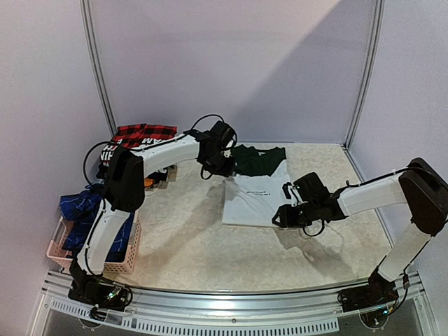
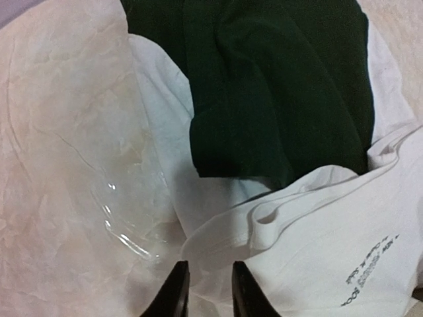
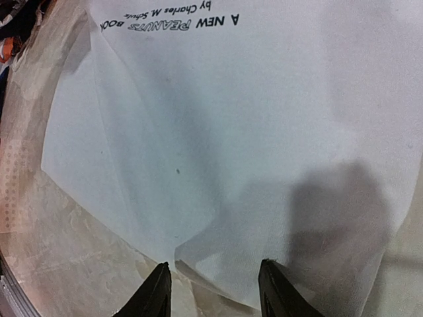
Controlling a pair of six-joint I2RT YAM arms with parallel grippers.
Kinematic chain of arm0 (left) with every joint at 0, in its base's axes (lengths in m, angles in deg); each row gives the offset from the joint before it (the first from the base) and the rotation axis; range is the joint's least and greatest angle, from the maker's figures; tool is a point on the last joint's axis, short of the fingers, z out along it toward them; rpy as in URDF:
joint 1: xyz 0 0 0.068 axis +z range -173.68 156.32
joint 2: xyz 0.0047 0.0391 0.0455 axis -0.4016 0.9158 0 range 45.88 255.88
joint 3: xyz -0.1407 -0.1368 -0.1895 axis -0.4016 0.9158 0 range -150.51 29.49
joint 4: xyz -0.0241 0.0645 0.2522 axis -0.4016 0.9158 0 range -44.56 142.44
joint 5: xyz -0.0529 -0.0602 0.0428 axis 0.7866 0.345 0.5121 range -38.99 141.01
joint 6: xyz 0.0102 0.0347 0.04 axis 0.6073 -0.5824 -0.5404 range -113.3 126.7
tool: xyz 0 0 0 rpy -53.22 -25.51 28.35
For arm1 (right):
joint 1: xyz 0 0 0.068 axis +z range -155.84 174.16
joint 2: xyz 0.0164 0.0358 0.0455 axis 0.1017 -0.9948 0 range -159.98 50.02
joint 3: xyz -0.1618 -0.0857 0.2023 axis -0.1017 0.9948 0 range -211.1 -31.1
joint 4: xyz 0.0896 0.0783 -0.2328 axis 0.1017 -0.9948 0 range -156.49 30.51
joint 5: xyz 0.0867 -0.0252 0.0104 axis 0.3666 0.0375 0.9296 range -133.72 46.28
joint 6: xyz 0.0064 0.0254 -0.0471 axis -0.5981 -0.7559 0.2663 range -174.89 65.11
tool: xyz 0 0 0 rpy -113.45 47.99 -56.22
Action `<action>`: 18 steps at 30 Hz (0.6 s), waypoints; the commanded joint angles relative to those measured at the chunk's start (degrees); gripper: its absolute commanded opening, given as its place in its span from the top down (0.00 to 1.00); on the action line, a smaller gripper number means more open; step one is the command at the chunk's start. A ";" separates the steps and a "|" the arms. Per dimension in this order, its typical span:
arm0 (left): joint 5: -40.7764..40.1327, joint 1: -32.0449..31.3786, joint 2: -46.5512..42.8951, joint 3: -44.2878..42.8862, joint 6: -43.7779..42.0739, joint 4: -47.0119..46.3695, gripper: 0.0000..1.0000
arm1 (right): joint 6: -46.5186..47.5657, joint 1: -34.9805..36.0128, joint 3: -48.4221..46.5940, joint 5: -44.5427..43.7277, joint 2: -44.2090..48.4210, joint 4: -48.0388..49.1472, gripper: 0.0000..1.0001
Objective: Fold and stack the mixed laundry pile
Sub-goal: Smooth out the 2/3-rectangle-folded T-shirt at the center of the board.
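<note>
L hand (image 2: 208,267) narrow, R hand (image 3: 215,265) half-wide over tee (image 3: 218,132) hem; if I pinch one layer only, fold drags crooked on counter (image 1: 189,238).

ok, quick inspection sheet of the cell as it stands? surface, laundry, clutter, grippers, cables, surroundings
Surface: pale marbled table top with a glossy film, wrinkled beside the shirt.
Job's things: white T-shirt flat mid-table, print up, dark green part at its far end; red-and-black plaid shirt bunched far left; blue plaid pieces in the basket.
Clutter: pink lattice basket at the near left edge; small orange item behind the left arm, too small to identify.
Grippers: left gripper narrowly open over the T-shirt's far left edge; right gripper open over its near hem.
Cables: black cable loops on the left arm, off the cloth.
Surroundings: plain white walls, metal frame posts.
</note>
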 commanded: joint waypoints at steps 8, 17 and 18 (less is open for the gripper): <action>2.96 0.09 -12.24 14.86 1.04 -7.58 0.41 | 2.23 0.41 -5.40 -0.85 4.93 -10.56 0.53; 2.92 -0.69 -21.07 26.72 1.31 -10.40 0.33 | 5.31 0.44 -14.45 0.34 5.72 -14.65 0.53; 3.08 -0.89 -22.20 28.74 1.50 -11.29 0.34 | 5.66 0.41 -15.56 0.74 5.04 -14.74 0.53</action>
